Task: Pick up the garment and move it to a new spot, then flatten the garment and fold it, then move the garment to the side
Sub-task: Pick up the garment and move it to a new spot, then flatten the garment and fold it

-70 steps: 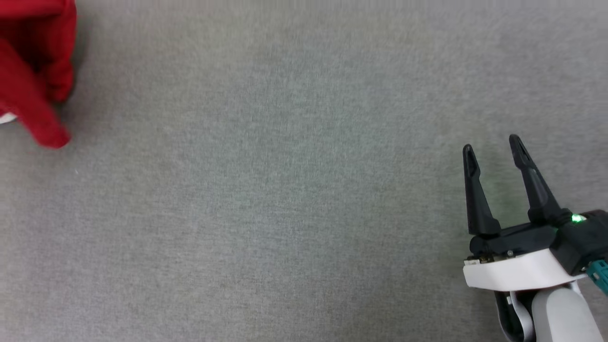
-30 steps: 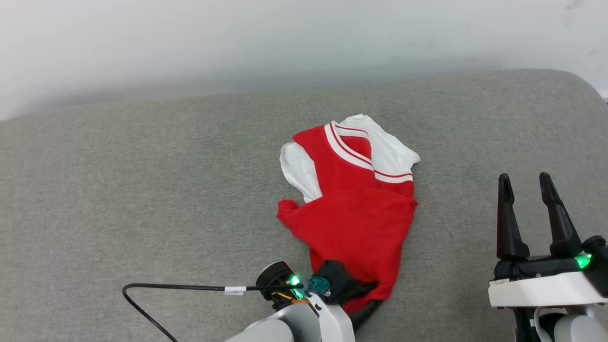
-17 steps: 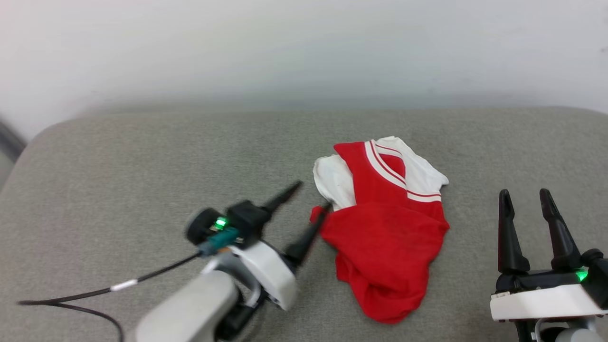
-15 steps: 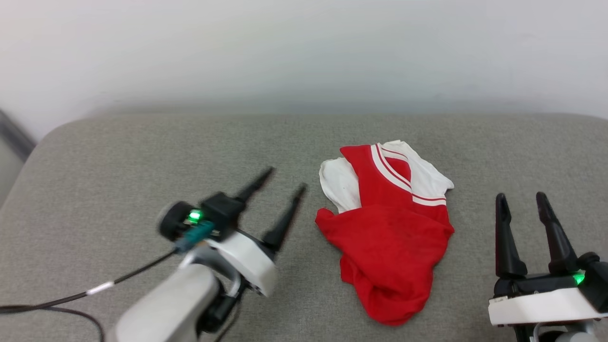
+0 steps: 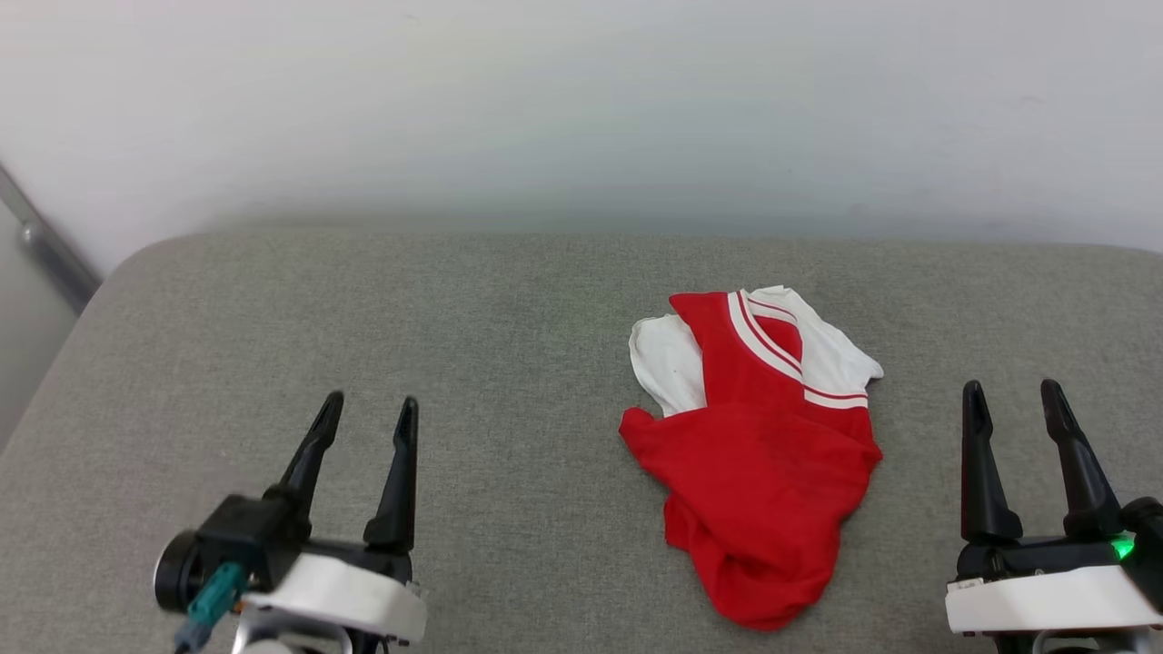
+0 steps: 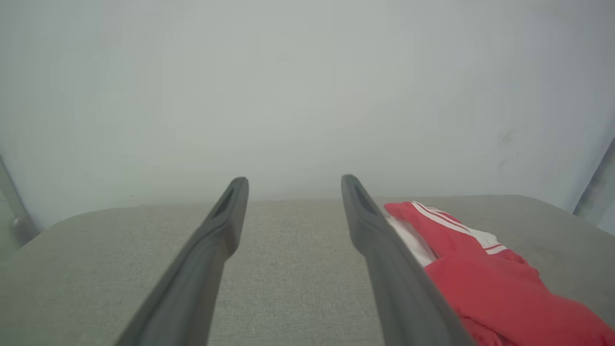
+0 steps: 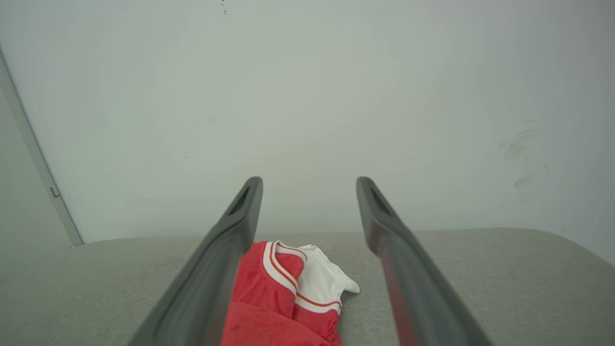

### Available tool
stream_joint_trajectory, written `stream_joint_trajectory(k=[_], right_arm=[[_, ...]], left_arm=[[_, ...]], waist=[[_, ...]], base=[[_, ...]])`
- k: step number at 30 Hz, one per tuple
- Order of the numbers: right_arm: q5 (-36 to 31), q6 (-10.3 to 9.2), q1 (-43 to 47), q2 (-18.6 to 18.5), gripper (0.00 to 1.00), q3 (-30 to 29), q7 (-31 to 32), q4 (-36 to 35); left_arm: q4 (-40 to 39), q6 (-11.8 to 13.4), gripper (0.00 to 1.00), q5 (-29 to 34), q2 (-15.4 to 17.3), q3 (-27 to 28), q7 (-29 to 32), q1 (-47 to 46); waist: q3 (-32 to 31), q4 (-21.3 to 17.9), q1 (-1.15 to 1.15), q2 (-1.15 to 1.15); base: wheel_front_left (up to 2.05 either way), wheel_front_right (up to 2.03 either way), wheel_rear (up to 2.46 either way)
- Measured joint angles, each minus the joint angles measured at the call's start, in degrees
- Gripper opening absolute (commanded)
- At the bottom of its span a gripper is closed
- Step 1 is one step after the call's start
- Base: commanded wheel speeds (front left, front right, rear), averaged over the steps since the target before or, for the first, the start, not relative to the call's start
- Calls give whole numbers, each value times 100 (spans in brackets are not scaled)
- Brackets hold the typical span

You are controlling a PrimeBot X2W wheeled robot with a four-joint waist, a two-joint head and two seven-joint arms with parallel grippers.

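A rounded grey fabric worktop [image 5: 509,300] meets a pale wall [image 5: 581,109]. The garment [image 5: 763,472] lies crumpled between left pincer [image 5: 372,401] and right pincer [image 5: 1011,388], both wide, empty.

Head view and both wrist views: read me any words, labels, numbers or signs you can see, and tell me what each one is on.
No readable text in these pictures.
Garment: red fabric, white sleeves and striped trim face up; no lettering can be made out.
Left gripper and right gripper: no label or number to read.
Cushion and wall: plain; the wall's faint marks are smudges, not writing.
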Motion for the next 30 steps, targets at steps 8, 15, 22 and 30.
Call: stream_joint_trajectory(k=[8, 15, 22, 30], right_arm=[[48, 0, 81, -1, 100, 22, 0, -44], [32, 0, 77, -1, 100, 75, 0, -99], [14, 0, -30, -1, 100, 171, 0, -196], [-82, 0, -303, 0, 100, 102, 0, -272]], left_arm=[[-188, -482, 100, 722, -686, 703, 0, 722], [-55, -971, 100, 1003, -896, 971, 0, 711], [113, -1316, 100, 1096, -835, 934, 0, 346], [121, -1627, 100, 1088, -260, 588, 924, -1397]], waist=[[-44, -12, 0, 0], [7, -112, 0, 0], [255, -398, 0, 0], [957, -743, 1, 0]], base=[[0, 0, 0], [0, 0, 0], [0, 0, 0], [0, 0, 0]])
